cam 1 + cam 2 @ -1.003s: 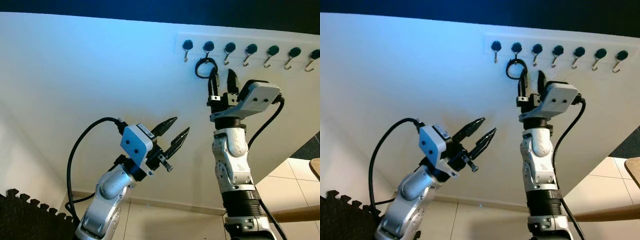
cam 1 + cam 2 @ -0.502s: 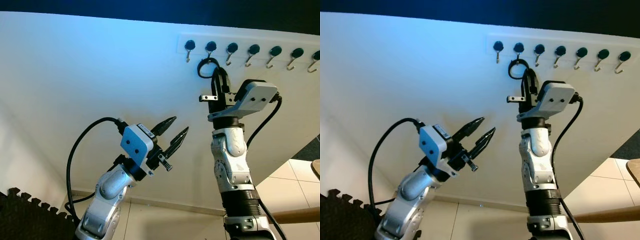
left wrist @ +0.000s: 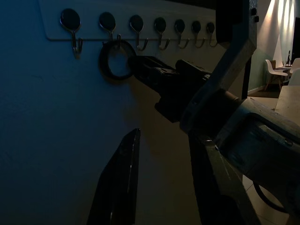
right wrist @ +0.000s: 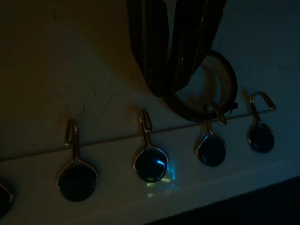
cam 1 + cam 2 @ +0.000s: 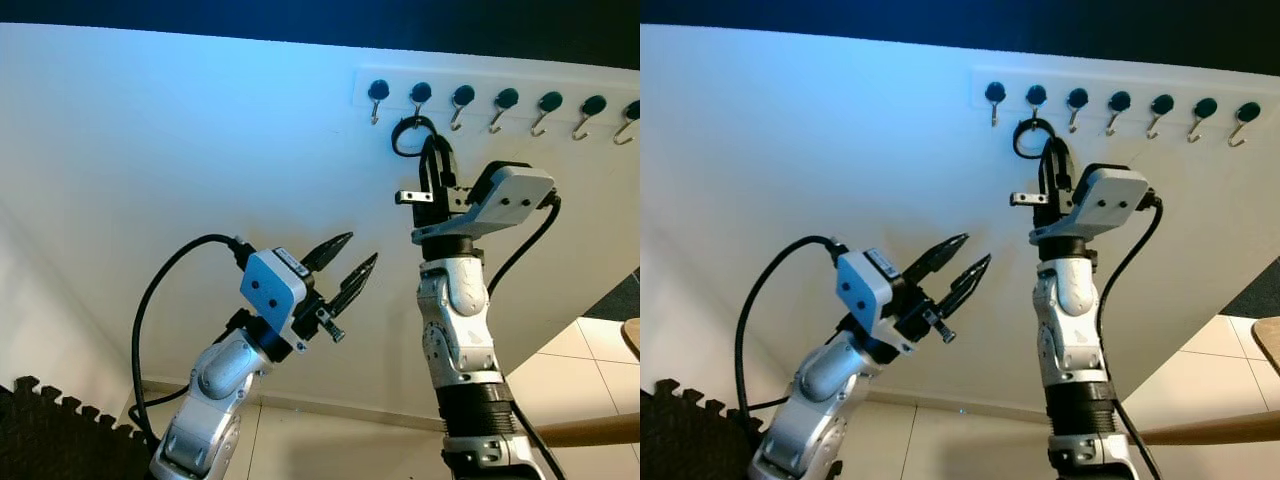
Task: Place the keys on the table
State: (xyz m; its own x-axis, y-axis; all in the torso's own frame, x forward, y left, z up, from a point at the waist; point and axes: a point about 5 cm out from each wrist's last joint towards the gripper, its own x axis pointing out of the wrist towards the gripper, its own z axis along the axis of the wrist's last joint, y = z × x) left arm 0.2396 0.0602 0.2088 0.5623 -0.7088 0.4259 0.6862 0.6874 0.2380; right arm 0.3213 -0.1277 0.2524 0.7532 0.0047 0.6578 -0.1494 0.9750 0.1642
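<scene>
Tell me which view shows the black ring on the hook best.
The left wrist view: the black ring hangs whole and unblocked on its hook. The eye views show it small above the right gripper; in the right wrist view the fingers cover part.

Right end effector [image 5: 1054, 150] pinched on black key ring [image 5: 1032, 138] at wall hooks [image 5: 1118, 104].

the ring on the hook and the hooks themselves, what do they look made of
The ring looks like matte black rubber or plastic: dark, thick, no shine, though coated metal is possible. The hooks look like bright polished metal wire, glinting under dark glossy round caps, likely plastic. The right gripper has its jaws closed on the ring.
</scene>
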